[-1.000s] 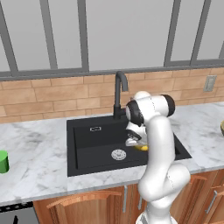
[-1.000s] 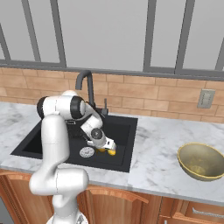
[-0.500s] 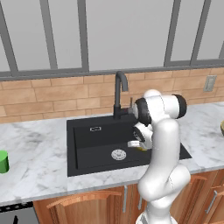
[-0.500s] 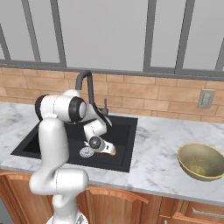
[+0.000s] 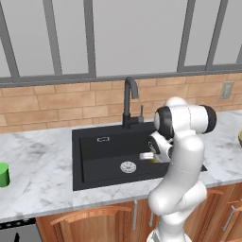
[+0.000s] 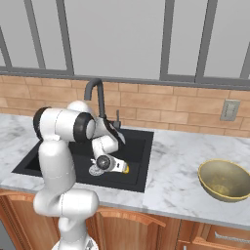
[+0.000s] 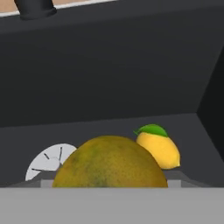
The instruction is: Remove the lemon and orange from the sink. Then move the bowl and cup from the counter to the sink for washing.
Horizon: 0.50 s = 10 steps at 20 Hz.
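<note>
in the hand view the orange (image 7: 109, 162) sits right up against the camera, low in the black sink (image 7: 109, 74), its lower part hidden by the gripper. the gripper (image 6: 117, 166) is down in the basin toward its right end, its jaws standing wide; whether they touch the orange i cannot tell. just beyond the orange, to its right in that view, lies the lemon (image 7: 159, 148) with a green leaf on top, resting on the sink floor near the right wall. the silver drain (image 7: 50, 161) peeks out on the left behind the orange. the black faucet (image 5: 130, 101) rises at the far edge of the basin. on the marble counter (image 5: 38, 160) the green cup (image 5: 4, 174) stands far left, well apart from the sink, and the bowl (image 6: 225, 179) sits to the right, near the front edge.
</note>
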Motion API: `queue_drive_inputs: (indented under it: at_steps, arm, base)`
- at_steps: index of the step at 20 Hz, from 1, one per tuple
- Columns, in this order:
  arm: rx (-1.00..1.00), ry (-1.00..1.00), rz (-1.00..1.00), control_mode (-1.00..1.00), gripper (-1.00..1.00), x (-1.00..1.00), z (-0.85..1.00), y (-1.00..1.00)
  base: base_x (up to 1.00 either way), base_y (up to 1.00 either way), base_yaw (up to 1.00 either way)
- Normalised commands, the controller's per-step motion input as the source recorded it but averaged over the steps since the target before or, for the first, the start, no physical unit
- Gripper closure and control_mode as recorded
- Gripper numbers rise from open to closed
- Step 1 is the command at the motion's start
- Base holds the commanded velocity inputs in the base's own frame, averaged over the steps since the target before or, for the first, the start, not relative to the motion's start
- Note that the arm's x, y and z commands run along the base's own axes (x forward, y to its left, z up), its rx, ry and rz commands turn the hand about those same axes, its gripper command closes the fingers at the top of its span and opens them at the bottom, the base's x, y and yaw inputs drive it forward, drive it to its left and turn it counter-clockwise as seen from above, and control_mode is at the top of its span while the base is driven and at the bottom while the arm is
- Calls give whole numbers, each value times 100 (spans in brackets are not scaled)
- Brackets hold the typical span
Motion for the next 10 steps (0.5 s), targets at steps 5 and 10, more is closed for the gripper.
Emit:
queue_drive_inputs:
  at_steps: [5, 10]
  arm:
    - [0, 7, 6, -100, 100, -9, 43, -13]
    - [1, 9, 7, -100, 100, -17, 41, -13]
  base:
    - [0, 0, 0]
    - [0, 0, 0]
